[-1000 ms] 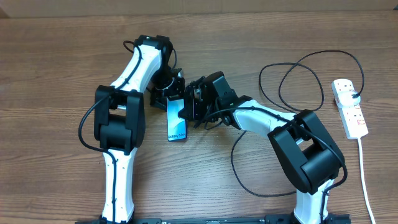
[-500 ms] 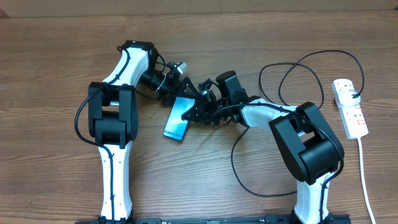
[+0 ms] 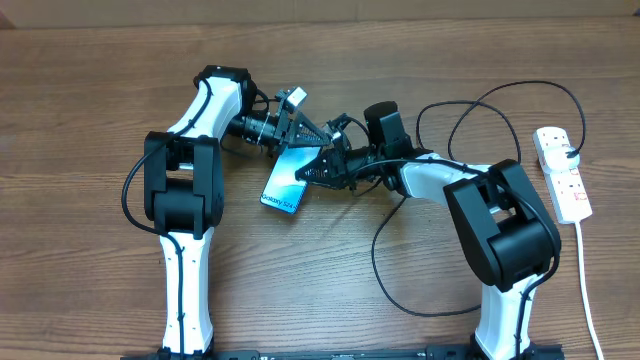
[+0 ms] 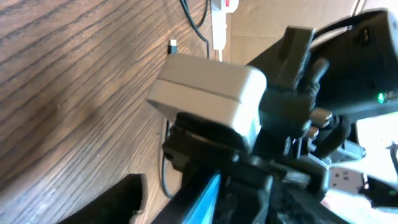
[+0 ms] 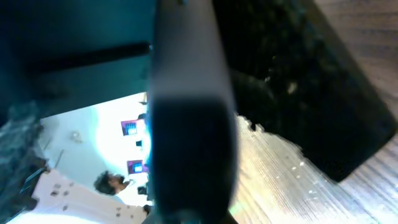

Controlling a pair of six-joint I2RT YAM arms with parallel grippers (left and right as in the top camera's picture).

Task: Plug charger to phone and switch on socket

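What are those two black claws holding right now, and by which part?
Cannot tell. The slim smartphone with the bright blue screen has its far end between the left gripper and right gripper, but the contact is hidden.

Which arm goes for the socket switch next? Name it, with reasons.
Right, likely. Both the left gripper and the right gripper sit at the phone, but the socket lies far to the robot's right.

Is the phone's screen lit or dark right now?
Lit: the slim black-edged smartphone shows a bright blue-white screen with text in the overhead view.
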